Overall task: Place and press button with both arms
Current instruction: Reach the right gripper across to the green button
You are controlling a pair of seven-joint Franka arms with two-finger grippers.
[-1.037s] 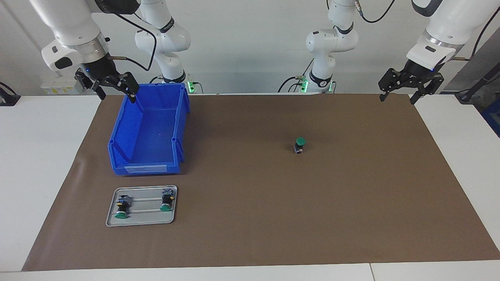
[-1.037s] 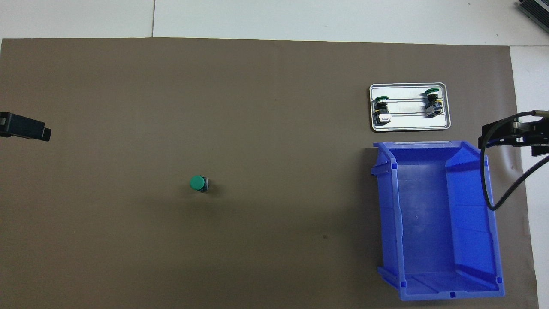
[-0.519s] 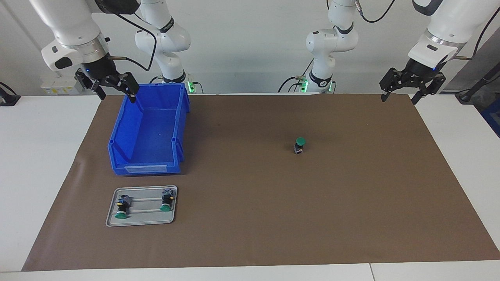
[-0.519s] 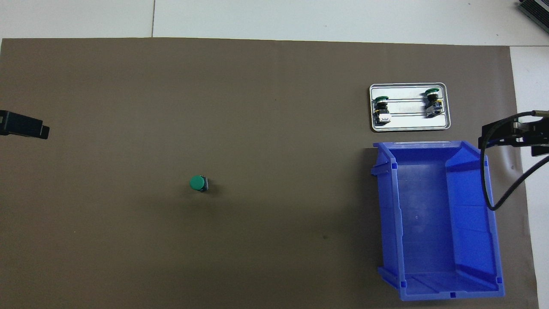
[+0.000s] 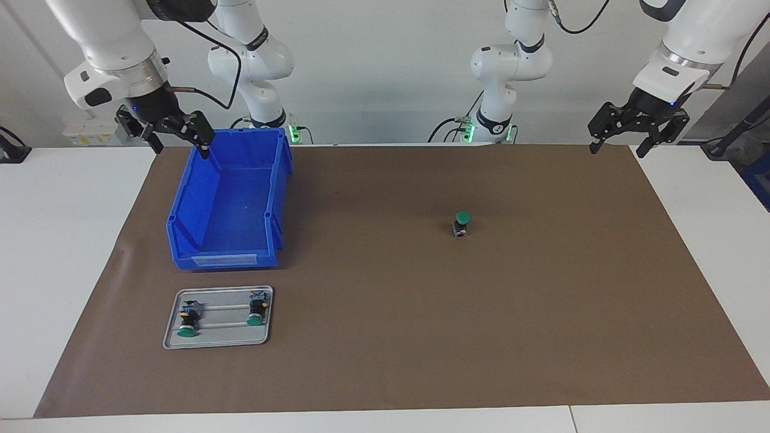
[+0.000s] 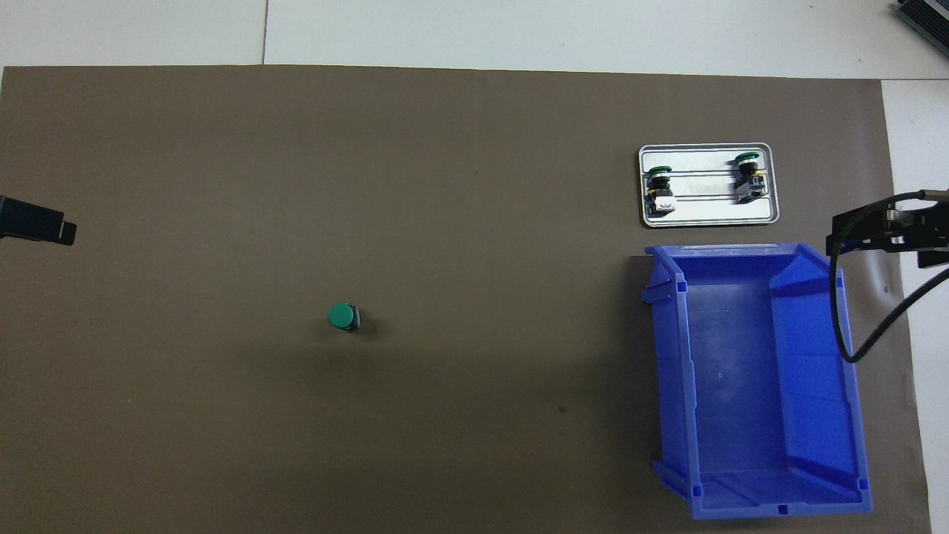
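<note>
Looking at this, I'd say the job hasn't really kicked off yet. The little push-button with the round green cap and black body (image 5: 462, 223) stands alone on the brown paper mat (image 5: 541, 313), cap up, roughly mid-table and a bit toward the left arm's end, with nothing touching it. Both arms are parked high and wide. The left arm's black gripper (image 5: 639, 123) hangs over the middle of the mat's edge at its own end, fingers spread and empty. The right arm's black gripper (image 5: 163, 127) hovers by the rim of the empty blue plastic bin (image 5: 225, 210), also spread and holding nothing.

My guess for the next move: the right arm has to swing in over the metal tray to reach the switches there.

View differences: the facing camera shows both grippers whole and how high they sit. The overhead only catches their tips at the edges, but it shows the button's cap dead-on, plus the two lookalike green-capped switches (image 6: 704, 182) lying on their sides on the silver metal tray (image 6: 708, 215), just farther from the robots than the bin.
</note>
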